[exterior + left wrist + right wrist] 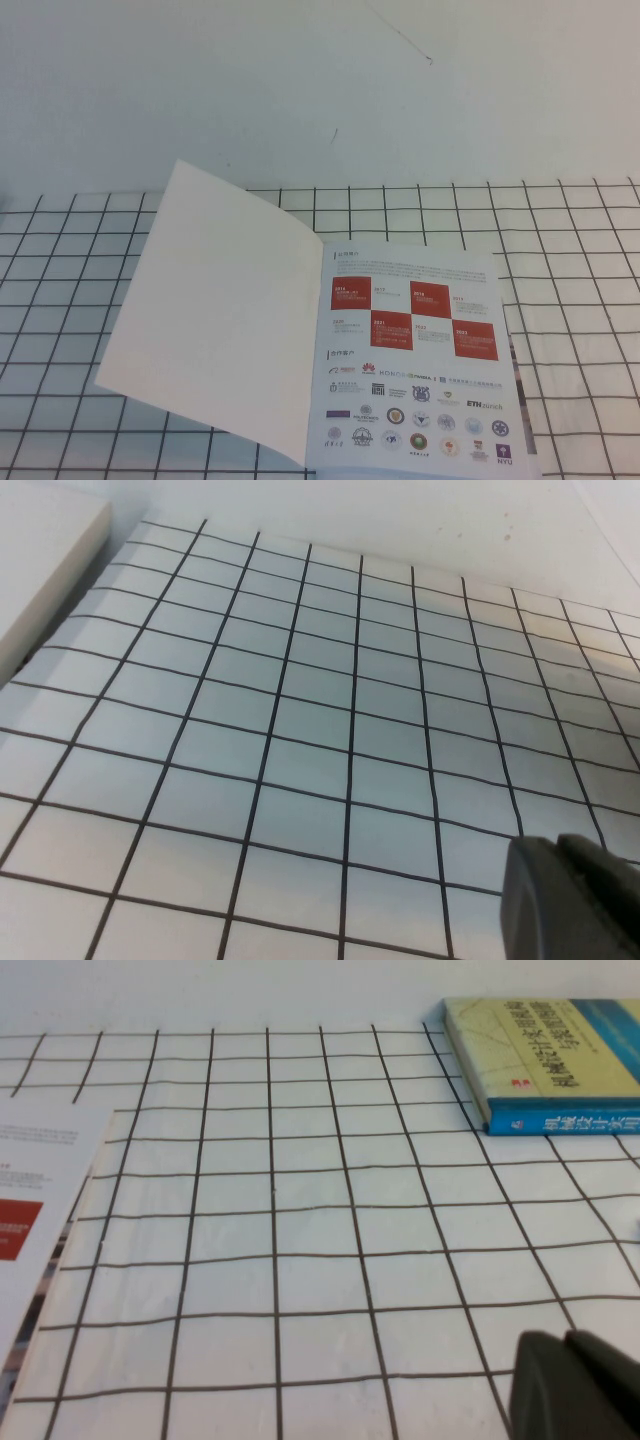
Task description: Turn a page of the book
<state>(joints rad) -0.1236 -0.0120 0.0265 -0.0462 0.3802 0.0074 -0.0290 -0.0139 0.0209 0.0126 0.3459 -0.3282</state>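
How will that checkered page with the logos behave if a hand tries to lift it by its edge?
The page looks thin and glossy, so it would probably flop and bend rather than lift stiffly. It lies flat on the book, so catching its edge may need a sliding push. Neither the left hand nor the right hand touches it.

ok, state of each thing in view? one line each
book: open, lying on the grid mat.
blank cover leaf: folded over to the left, its outer edge lifted a little.
page: flat, checker-and-logo face up, not yet turned.
left tool: over bare grid, holding nothing.
right tool: shut, empty, over the grid right of the book.
blue-spined book: closed, lying flat.
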